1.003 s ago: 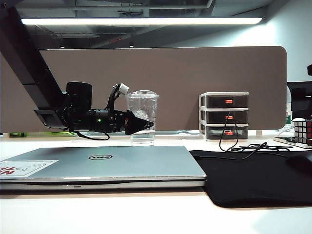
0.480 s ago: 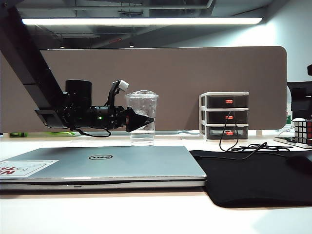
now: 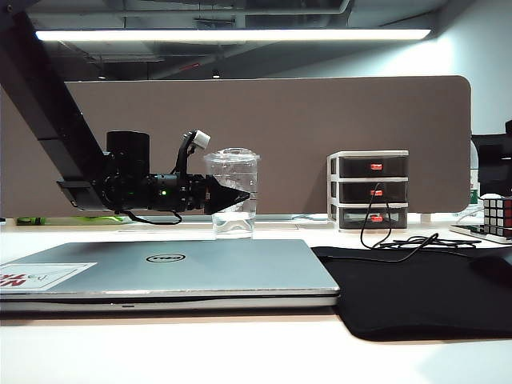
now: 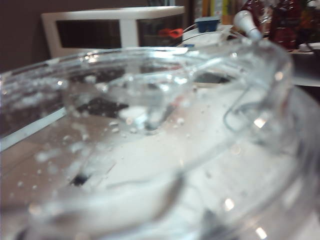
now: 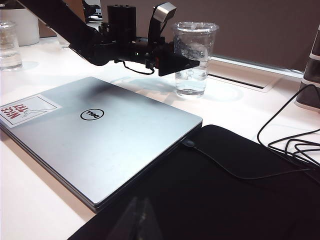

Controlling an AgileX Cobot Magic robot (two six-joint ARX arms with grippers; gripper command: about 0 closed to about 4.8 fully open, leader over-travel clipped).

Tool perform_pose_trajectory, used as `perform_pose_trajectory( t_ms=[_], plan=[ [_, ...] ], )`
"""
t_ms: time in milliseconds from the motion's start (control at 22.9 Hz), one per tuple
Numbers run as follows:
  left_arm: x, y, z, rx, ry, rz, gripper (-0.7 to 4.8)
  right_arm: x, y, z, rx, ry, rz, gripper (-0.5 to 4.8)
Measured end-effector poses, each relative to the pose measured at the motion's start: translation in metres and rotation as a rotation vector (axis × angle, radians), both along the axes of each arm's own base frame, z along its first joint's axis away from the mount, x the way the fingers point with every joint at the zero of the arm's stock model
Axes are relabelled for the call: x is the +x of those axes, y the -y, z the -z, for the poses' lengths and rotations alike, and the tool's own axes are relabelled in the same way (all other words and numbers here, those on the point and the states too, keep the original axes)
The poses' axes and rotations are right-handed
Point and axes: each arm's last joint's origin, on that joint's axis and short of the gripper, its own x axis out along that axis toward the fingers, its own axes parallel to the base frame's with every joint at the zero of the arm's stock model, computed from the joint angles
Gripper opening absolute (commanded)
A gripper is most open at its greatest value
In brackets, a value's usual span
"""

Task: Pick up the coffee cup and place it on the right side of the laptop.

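The coffee cup (image 3: 233, 193) stands on the table behind the closed laptop (image 3: 172, 272), at its twelve o'clock, and has nudged slightly leftward as the left gripper (image 3: 240, 197) narrowed around its middle. The fingers flank the cup, though a firm clamp cannot be told, so lifting looks imminent. The right gripper (image 5: 136, 220) waits at six o'clock over the black mat (image 5: 225, 195), its opening unreadable.

Office desk against a brown partition under a strip light

A white desk (image 3: 240, 360) runs up to a wide brown divider panel (image 3: 320, 136) with a rounded top corner. Above it a long fluorescent light (image 3: 232, 34) glows beneath a dark ceiling with exposed ducts. A small white drawer unit (image 3: 367, 190) with three dark drawers stands on the desk in front of the panel, and a pale wall (image 3: 488, 56) rises on the right side
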Motion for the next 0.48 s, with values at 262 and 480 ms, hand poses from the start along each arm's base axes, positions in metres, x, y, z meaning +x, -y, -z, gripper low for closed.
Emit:
perform_pose_trajectory(
  t_ms=[262, 480],
  plan=[
    [-0.003, 0.001, -0.007, -0.004, 0.012, 0.076, 2.78, 0.000, 0.000, 0.000, 0.000, 0.003, 0.000, -0.01],
    [-0.006, 0.005, -0.024, -0.011, 0.039, 0.131, 2.78, 0.000, 0.000, 0.000, 0.000, 0.003, 0.000, -0.01]
  ],
)
